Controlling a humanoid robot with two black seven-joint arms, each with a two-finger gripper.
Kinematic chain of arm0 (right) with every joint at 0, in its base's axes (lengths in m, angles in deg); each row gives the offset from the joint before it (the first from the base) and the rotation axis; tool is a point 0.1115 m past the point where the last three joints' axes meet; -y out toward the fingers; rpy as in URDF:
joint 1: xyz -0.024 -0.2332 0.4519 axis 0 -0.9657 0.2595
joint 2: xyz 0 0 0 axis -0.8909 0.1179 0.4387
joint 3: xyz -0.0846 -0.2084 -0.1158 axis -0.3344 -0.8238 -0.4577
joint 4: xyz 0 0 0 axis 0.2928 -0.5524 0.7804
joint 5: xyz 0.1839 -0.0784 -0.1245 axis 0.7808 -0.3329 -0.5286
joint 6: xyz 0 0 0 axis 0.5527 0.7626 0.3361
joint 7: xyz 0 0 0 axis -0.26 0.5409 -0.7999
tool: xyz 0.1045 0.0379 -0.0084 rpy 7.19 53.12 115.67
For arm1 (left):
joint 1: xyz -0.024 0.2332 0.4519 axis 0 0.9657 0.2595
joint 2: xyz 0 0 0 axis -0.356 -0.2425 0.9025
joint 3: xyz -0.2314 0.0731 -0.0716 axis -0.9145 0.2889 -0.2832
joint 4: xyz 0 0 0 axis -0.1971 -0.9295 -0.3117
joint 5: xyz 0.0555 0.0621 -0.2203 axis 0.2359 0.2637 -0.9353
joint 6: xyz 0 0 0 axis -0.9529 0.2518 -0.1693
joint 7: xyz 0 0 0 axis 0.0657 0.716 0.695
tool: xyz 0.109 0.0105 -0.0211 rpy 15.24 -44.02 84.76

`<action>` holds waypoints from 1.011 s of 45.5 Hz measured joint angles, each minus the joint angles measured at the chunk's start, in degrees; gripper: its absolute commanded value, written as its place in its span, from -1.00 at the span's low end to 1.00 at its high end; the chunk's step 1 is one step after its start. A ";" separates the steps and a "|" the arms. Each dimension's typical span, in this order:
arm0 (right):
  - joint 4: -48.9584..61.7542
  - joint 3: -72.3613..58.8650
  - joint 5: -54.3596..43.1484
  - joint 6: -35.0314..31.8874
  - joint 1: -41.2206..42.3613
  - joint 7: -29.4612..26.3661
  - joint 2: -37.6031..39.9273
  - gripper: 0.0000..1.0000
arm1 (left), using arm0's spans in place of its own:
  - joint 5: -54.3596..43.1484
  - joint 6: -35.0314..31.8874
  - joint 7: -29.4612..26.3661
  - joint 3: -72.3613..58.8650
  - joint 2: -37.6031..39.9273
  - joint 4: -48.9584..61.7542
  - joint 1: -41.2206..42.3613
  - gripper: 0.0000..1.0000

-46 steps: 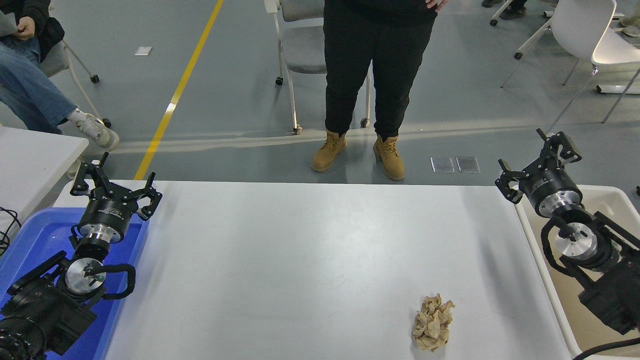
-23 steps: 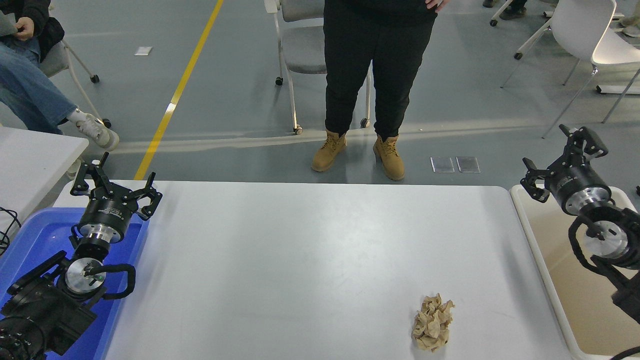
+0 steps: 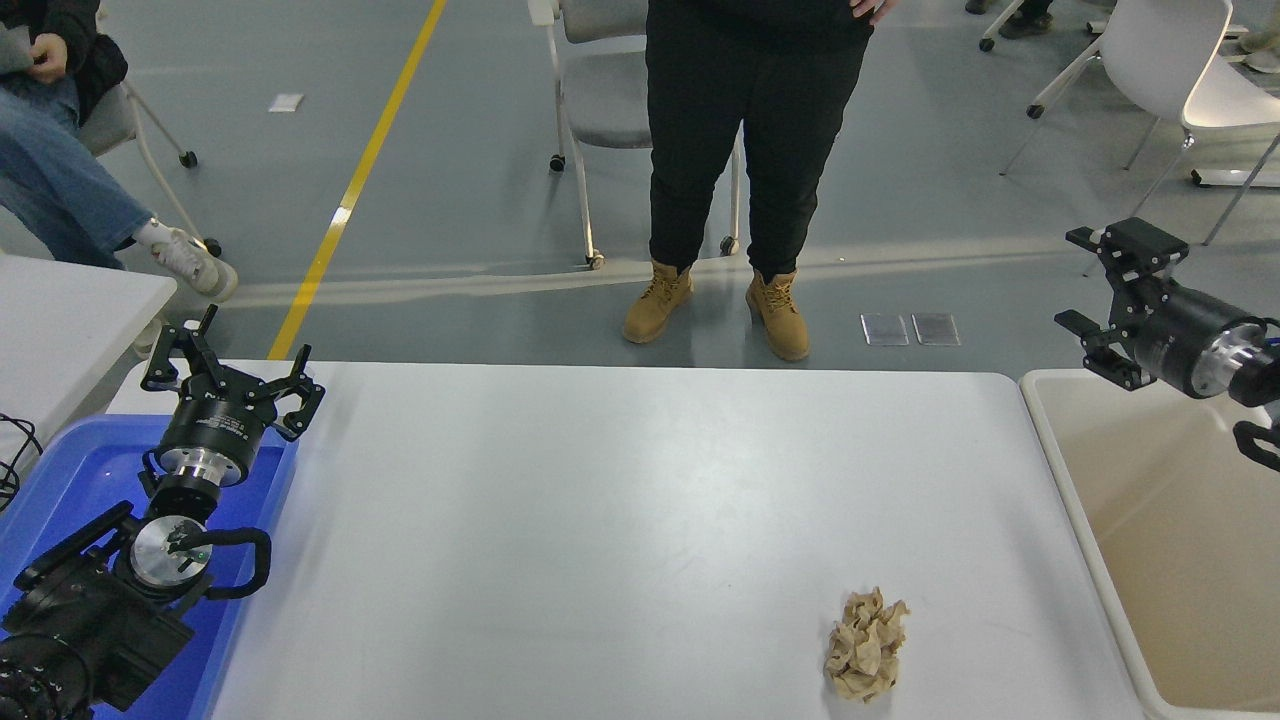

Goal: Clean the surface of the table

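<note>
While my left gripper (image 3: 222,352) sits parked over the one blue tray (image 3: 60,470) at the lower left, its fingers are spread wide and grip nothing. Rightward stretches the white worktop (image 3: 600,500), filling the middle of the view, with one crumpled brown paper ball (image 3: 865,645) lying on it near the front right. Beyond its far edge stands one person in two tan boots (image 3: 660,300). At the far right, my right gripper (image 3: 1105,290) hangs above one beige tub (image 3: 1180,520), fingers apart and empty.
</note>
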 measured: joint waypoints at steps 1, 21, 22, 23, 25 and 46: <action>-0.21 -0.72 -0.95 -0.46 0.57 0.00 0.14 0.95 | 0.01 0.00 0.00 0.00 0.00 0.00 0.00 1.00; -5.67 -12.95 -31.02 -14.57 14.32 0.04 -2.44 0.95 | 0.01 0.00 0.00 0.00 0.00 -0.01 0.00 1.00; -6.10 -13.76 -32.01 -15.03 14.98 0.05 -2.94 0.95 | 0.01 0.00 0.00 0.00 0.00 0.00 0.00 1.00; -6.58 -14.92 -33.17 -15.54 15.78 0.06 -3.67 0.95 | -0.02 0.00 0.00 0.00 0.00 -0.01 0.00 1.00; -7.15 -16.66 -34.58 -16.14 17.02 0.03 -4.86 0.95 | 0.01 0.00 0.00 0.00 0.00 0.00 0.00 1.00; -11.09 -38.81 -41.67 -18.91 25.89 0.01 -19.40 0.95 | 0.00 0.00 0.00 0.00 0.00 0.00 0.00 1.00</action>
